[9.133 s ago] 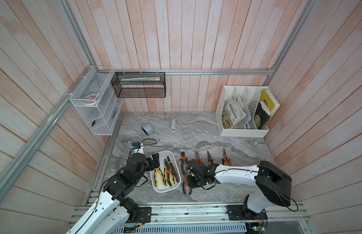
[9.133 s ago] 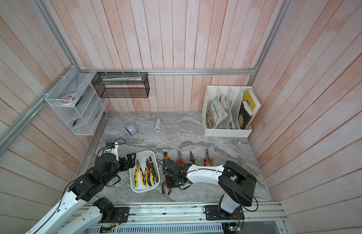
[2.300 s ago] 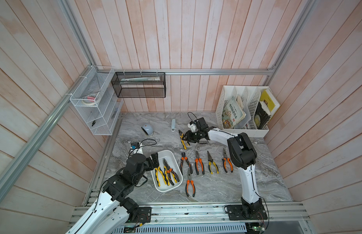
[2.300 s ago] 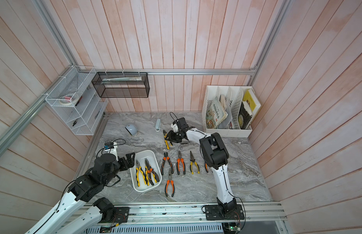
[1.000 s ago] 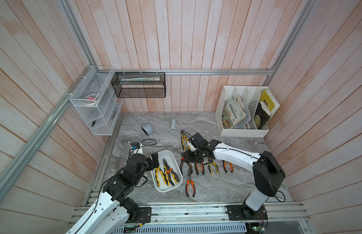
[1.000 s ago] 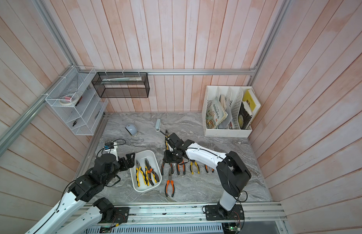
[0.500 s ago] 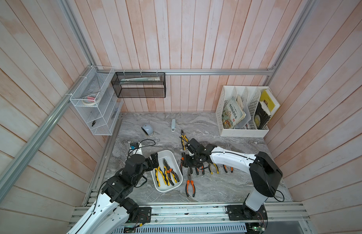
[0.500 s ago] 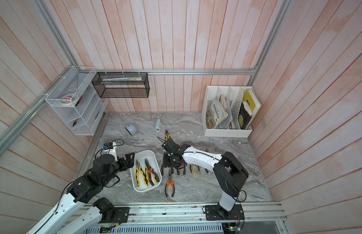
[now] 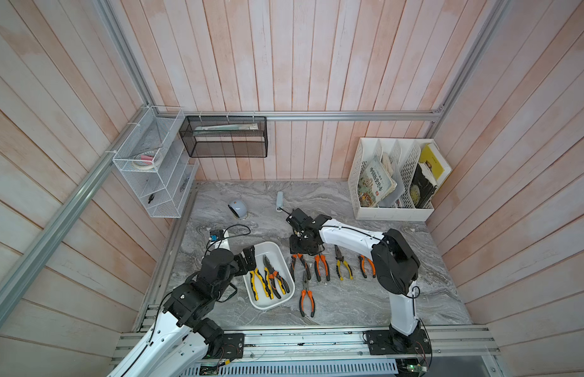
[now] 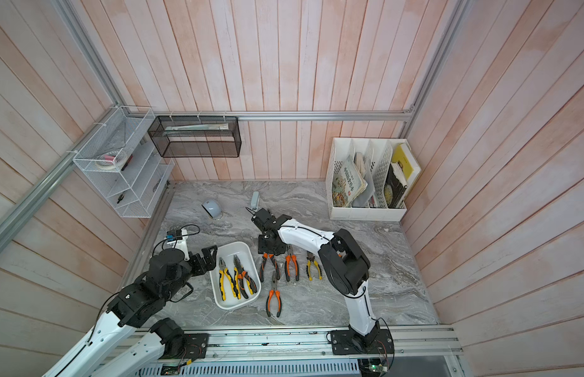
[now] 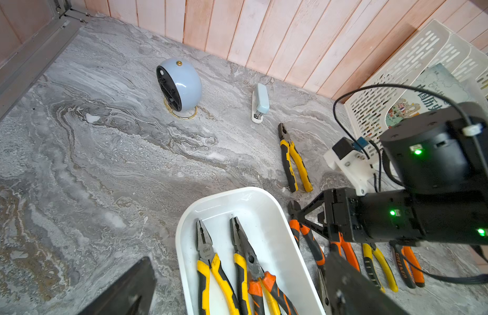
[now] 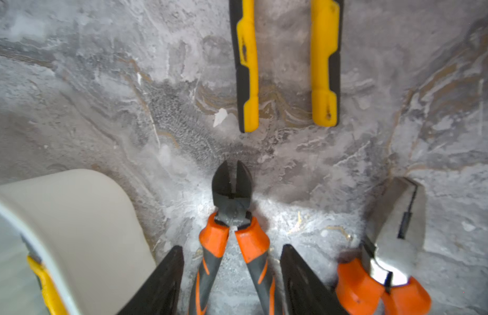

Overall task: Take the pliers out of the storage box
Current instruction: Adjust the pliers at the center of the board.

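L gripper [image 10: 208, 254] jaws wide apart, beside storage box [image 9: 273, 248], some pliers [image 9: 271, 277] inside. R gripper [image 12: 231, 247] jaws apart, either side of orange cutters [image 12: 232, 196] on table [image 9: 349, 303], w/ more alongside.

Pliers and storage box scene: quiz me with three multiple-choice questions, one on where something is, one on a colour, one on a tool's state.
1. Where is the stapler?
A. In the wire shelf
B. On the table, near the back wall
C. In the file rack

2. What colour are the handles of the cutters at the right tool?
A. Yellow and black
B. Blue
C. Orange and black

3. How is the left tool?
A. Open, gripping nothing
B. Shut on yellow pliers
C. Shut on the stapler

1 B: it lies on bare marble by the wooden wall.
2 C: the right wrist view shows orange-and-black grips between the fingers.
3 A: it stands wide apart by the storage box, nothing held.
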